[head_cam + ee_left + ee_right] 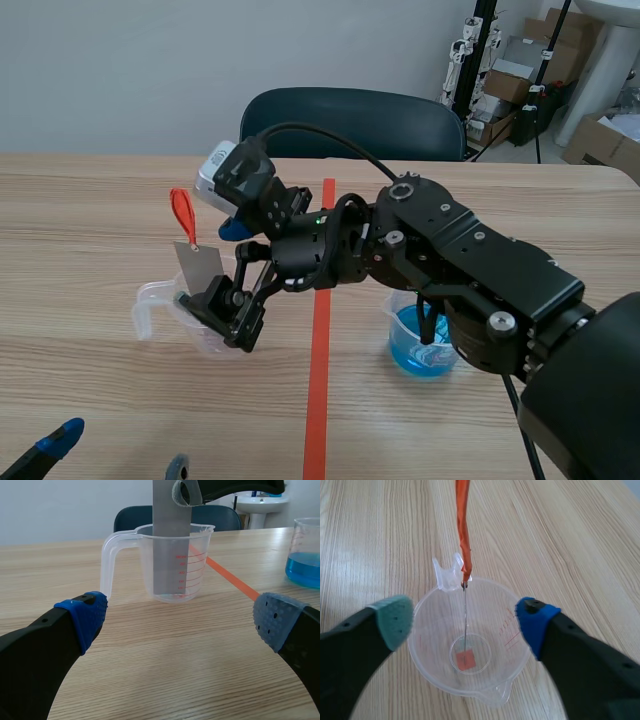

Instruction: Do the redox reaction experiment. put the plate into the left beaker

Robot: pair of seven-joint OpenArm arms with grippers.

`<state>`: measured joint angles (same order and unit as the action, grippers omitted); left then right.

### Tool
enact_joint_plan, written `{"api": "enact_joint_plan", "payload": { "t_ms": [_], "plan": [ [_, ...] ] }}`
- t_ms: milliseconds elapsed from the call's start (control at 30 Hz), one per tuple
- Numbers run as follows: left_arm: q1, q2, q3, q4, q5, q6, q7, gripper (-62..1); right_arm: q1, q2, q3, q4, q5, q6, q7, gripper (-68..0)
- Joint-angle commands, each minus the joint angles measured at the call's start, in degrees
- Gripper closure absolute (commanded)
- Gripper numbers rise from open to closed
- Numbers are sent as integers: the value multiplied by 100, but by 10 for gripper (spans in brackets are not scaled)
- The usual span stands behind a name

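Currently, plate position: plate [170, 540] stands near upright inside the left beaker [195, 565], with its lower edge on the beaker floor and its upper part above the rim.
Ribbon: an orange ribbon [462, 525] is fixed at the plate's top edge and rises clear of the rim.
Right tool: right tool [465, 622] hovers over the beaker with its fingers spread wide either side of the plate, gripping nothing.
Left tool: left tool [178, 620] sits low over the surface [150, 670], spread wide and empty, facing the beaker but apart from it.
Plate handling: judged to be thin, stiff, light sheet metal. The smooth faces are likely slippery, and edge-on there is little to pinch.
Grip site: pinch the flat faces near the top edge. The ribbon is soft and would let the plate swing.
Beaker handling: judged to be light clear plastic that a nudge may slide or tip. It looks empty apart from the plate.
Task state: placement appears done.
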<state>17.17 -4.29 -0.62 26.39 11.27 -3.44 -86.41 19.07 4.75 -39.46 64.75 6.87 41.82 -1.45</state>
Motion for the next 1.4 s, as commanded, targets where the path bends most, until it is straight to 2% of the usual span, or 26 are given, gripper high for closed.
{"api": "enact_joint_plan", "payload": {
  "t_ms": [0, 67, 700, 1367],
  "plan": [
    [24, -68, -15, 94, -9, -11, -262, -616, 105, -46, 0, 26, 83, -72, 144, -679],
    [24, -68, -15, 94, -9, -11, -262, -616, 111, -50, 0, 28, 85, -177, 153, -679],
    [24, -68, -15, 94, -9, -11, -262, -616, 201, -50, 0, 28, 85, -175, 376, -679],
    [24, -68, -15, 94, -9, -11, -262, -616, 203, -50, 0, 28, 85, -175, 380, -679]
  ]
}}
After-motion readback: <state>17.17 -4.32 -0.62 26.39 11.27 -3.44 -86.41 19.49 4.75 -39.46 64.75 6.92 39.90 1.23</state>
